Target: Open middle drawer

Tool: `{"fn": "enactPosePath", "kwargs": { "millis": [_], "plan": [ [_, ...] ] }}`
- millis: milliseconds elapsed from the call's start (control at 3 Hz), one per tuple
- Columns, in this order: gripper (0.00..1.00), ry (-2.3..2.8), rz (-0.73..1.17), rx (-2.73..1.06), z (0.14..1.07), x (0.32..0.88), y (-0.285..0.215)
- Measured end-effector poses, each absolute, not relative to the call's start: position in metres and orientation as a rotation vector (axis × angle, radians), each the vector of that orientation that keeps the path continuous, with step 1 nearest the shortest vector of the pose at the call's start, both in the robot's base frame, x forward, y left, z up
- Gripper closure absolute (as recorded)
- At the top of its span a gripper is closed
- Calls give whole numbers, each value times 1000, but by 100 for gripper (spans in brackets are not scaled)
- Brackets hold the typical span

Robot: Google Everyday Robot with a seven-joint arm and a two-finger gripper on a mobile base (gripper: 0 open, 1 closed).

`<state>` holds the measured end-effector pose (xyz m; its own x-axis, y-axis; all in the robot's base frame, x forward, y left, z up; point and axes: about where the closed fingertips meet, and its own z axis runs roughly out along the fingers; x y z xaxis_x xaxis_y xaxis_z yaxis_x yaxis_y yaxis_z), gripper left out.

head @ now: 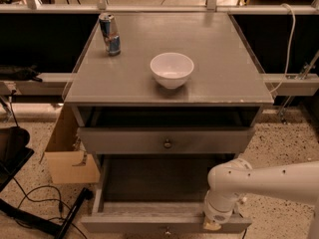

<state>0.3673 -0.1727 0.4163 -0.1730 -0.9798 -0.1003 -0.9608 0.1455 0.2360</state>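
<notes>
Gripper (213,225) sat low at the right end of the wide grey wooden middle drawer (134,224), pressed against the top edge of its front panel; whether it was open or closed on that edge could not be told. Its white jointed arm (269,183) reached in from the right. The drawer stood pulled well out of the cabinet at the bottom of the view, its dark inside bare to see, with its small round brass knob (167,230) at the centre of the front.

A drawer like this is likely stiff, fairly heavy and rigid, so it should slide straight without flexing. The knob is small and probably slippery, so the front's top lip looks the surer hold, though a pull from one end may skew the drawer.

Above it, the shallower grey upper drawer (124,141) showed a dark gap under the grey tabletop (224,73), which carried a white round bowl (172,69) and a blue and silver drinks can (109,34). A brown cardboard box (70,166) stood just beside the cabinet's left side on speckled flooring (279,148), with black cables (30,218) nearby
</notes>
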Motion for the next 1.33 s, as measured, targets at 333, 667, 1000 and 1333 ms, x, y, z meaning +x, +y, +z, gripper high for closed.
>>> {"fn": "enactPosePath", "kwargs": {
  "millis": [333,667,1000,1333],
  "plan": [
    [100,-2323,-391,1948,420,365,-173],
    [100,-2329,-401,1928,423,364,-174],
    [100,-2329,-401,1928,423,368,-174],
    [100,-2324,-410,1926,425,367,-175]
  ]
}}
